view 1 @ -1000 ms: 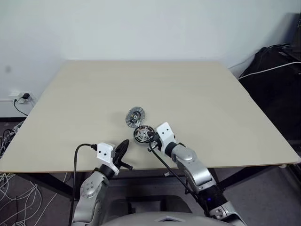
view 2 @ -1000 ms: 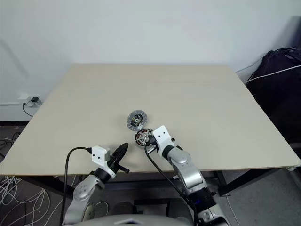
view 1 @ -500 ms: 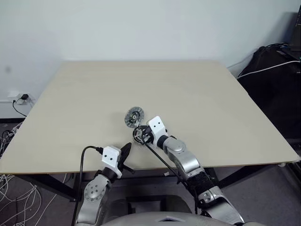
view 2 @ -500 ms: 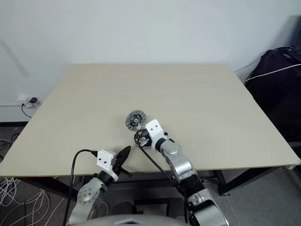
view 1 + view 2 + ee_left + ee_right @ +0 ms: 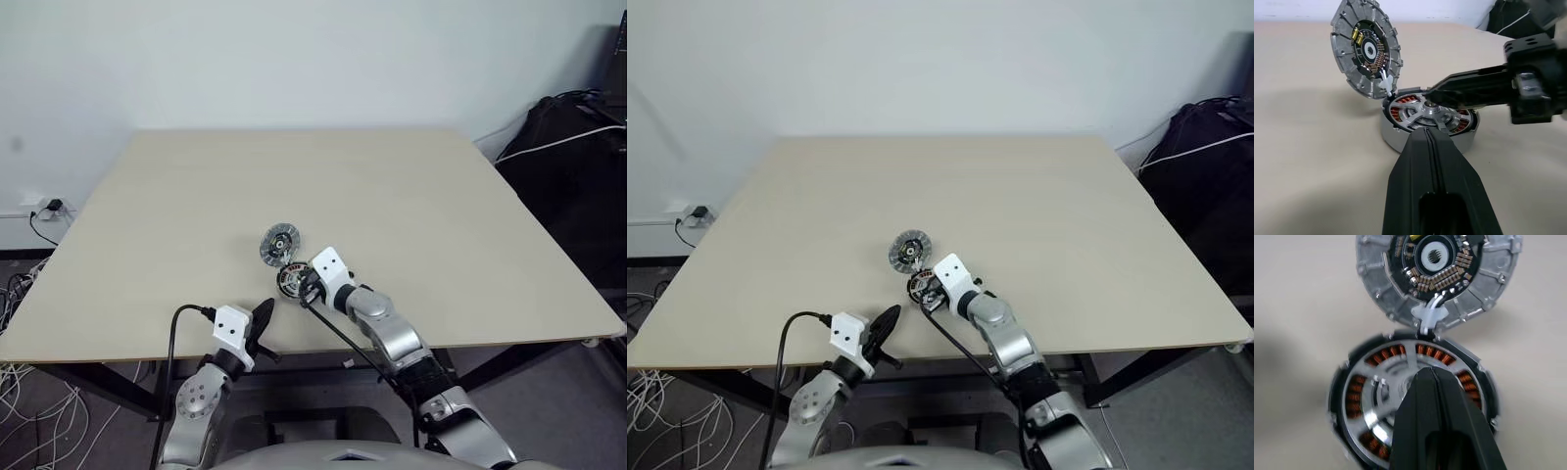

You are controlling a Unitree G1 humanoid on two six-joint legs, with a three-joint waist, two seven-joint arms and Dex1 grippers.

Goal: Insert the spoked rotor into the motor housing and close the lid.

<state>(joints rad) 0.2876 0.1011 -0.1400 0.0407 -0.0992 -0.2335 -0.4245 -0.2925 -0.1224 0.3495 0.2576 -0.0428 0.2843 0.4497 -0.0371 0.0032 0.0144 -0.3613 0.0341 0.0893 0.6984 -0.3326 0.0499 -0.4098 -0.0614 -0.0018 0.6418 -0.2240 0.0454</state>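
- We see the housing point(image 5: 1430, 122) resting flat on the table point(image 5: 441, 215), near the front edge and a little left of the middle, its open face up.
- The rotor point(image 5: 1400, 391) sits inside the housing, lying flat; its silver spokes spread from the hub, and the copper windings show in the gaps between them.
- The lid point(image 5: 1366, 49) is open. It stands tilted up at the far side of the housing, its inner face (dark board, small coils, pale centre hole) turned toward the robot.
- A small white tie or wire runs between the lid's lower edge and the housing rim, where the two meet.
- In the head views the lid point(image 5: 280, 242) lies just beyond the housing point(image 5: 294, 280), the two touching.
- The right gripper point(image 5: 1437, 95) reaches in from the right, its fingers pressed together with nothing between them, the tip over the rotor's hub. It seems to touch the hub, though we cannot be sure from these views.
- In its own wrist view the right fingers point(image 5: 1437, 411) cover the hub.
- The left gripper point(image 5: 263, 315) hovers at the table's front edge, near the housing but apart from it, its fingers shut flat against each other and empty, pointing toward the housing.
- A dark bag point(image 5: 578, 147) with a white cable sits off the table's right side.
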